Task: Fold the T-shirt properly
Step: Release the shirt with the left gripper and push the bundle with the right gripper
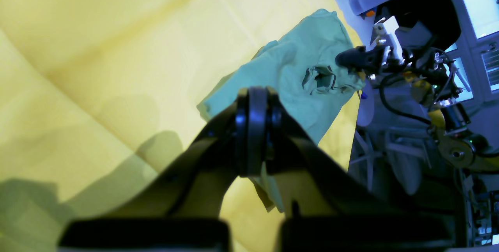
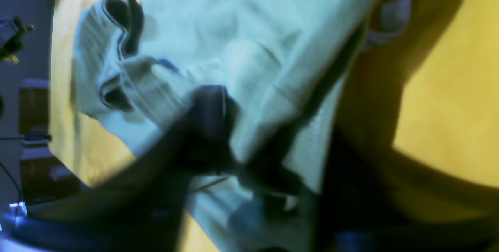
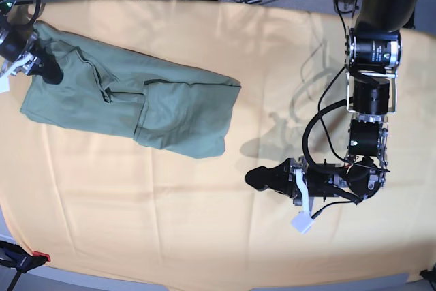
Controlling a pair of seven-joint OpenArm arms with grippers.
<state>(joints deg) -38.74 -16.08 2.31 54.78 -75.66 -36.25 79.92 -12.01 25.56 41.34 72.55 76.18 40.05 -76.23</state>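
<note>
Two arms share the job, but only one is busy with the shirt (image 3: 129, 103). It lies on the yellow cloth (image 3: 204, 230) covering the surface, toward the far left corner as the base view shows it, already doubled into a long band, with a second layer lapped over at the end nearest the cloth's middle. The neck end sits right by the cloth's left edge, bunched and puckered there.

The right hand (image 3: 49, 69) is at that neck end, raised well above the table. Its wrist view is smeared with blur, yet dark fingers (image 2: 206, 115) show against a ridge of green cloth just beside the collar opening (image 2: 124, 29). I would say the jaws are still about half open, closing on the shirt, though the blur keeps me from being certain the fabric is truly caught. Taking it near the collar makes sense: from there the short end can be lifted and carried over toward the lapped end.

The left hand (image 3: 262, 178) hangs well above bare cloth, well apart from the shirt on the side away from the collar. Its jaws are pressed together with nothing between them. It looks parked clear so it will not snag the fabric or block the other arm.

My guess is that one crosswise fold remains, and the wrinkled collar end may need smoothing.
</note>
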